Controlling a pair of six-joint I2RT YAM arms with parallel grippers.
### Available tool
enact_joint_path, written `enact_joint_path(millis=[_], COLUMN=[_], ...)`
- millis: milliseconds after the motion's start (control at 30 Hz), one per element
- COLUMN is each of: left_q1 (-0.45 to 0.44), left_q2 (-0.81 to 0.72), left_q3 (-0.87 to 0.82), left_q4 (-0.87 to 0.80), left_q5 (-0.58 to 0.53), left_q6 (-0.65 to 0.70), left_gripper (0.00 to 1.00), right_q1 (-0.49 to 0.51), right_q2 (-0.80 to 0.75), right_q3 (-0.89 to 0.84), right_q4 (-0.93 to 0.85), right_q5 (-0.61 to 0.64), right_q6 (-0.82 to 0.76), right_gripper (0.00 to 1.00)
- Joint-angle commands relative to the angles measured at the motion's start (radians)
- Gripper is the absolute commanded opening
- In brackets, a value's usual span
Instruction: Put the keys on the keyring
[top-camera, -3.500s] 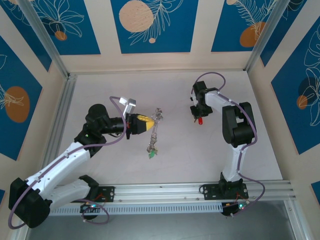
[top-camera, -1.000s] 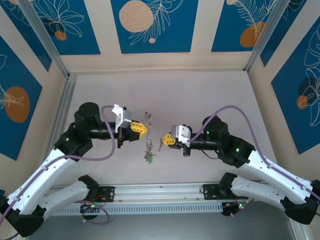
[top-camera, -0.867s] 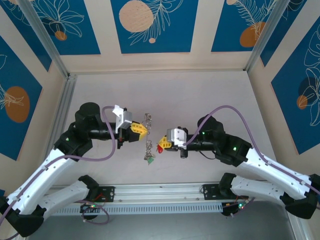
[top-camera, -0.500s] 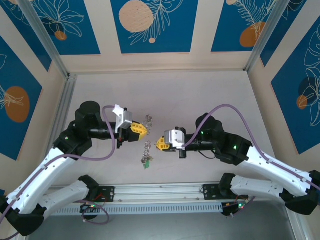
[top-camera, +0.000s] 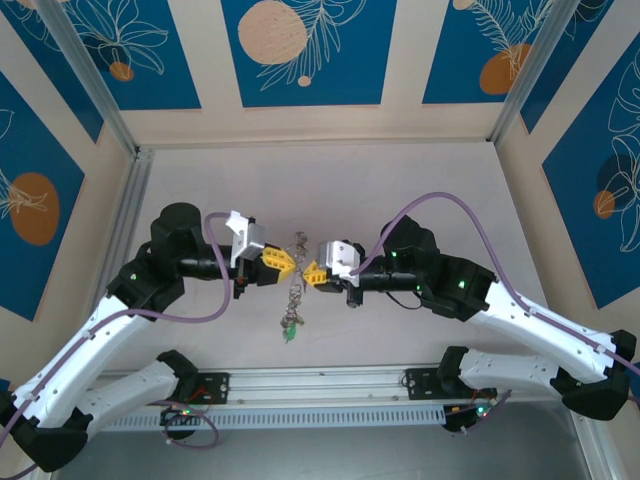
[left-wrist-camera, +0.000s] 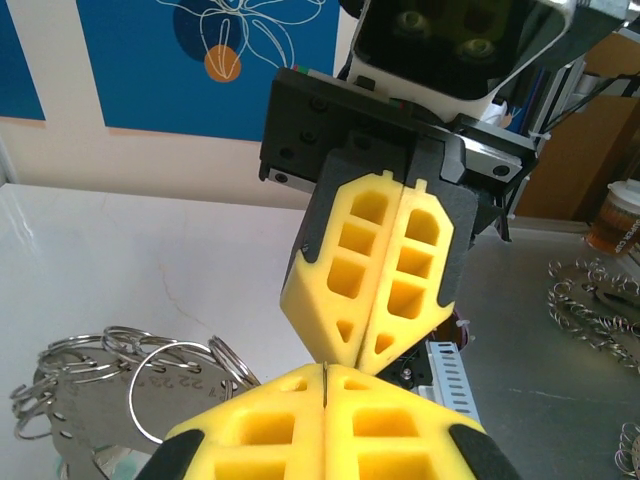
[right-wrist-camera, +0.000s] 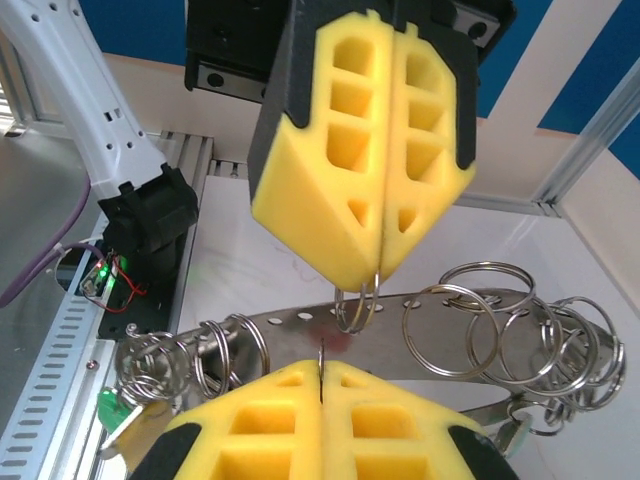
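**Mia:** Where is the keyring?

**Ben:** The keyring (top-camera: 294, 290) hangs in the air over the middle of the table (top-camera: 430, 180), right between the two grippers. It is a thin bent metal band with lots of little rings on it.

**Mia:** Are there keys on it?

**Ben:** A green key (top-camera: 288, 334) dangles at the bottom end. The other bits are too small for me to tell.

**Mia:** Who holds it up?

**Ben:** The left gripper (top-camera: 289, 262). Its yellow fingers (right-wrist-camera: 330, 150) are pressed tight together. One small ring (right-wrist-camera: 357, 305) is pinched right at the tip. That ring sits against the band.

**Mia:** And the other one?

**Ben:** The right gripper (top-camera: 309, 272) is squeezed tight too. It points at the left one, tip to tip and very near. I cannot tell if they touch.

**Mia:** Does it hold a key?

**Ben:** A thin bit of metal pokes out between its fingers (right-wrist-camera: 250, 430). I cannot tell what it is.
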Motion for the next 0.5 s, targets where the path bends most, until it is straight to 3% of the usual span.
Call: enact_joint_path(millis=[0, 467], left_q1=[-0.012, -0.011], left_q2=[-0.017, -0.015], left_q3=[0.021, 0.019], left_q4=[0.029, 0.035], left_q5=[0.039, 0.029], left_q6=[0.015, 0.012], left_gripper=[0.0, 0.0], right_q1=[0.007, 0.007], right_q2=[-0.005, -0.028], right_q3=[0.035, 0.063], right_q4=[0.01, -0.02], right_q5=[0.02, 0.009], right_q6=[0.031, 0.054], right_gripper=[0.0, 0.0])
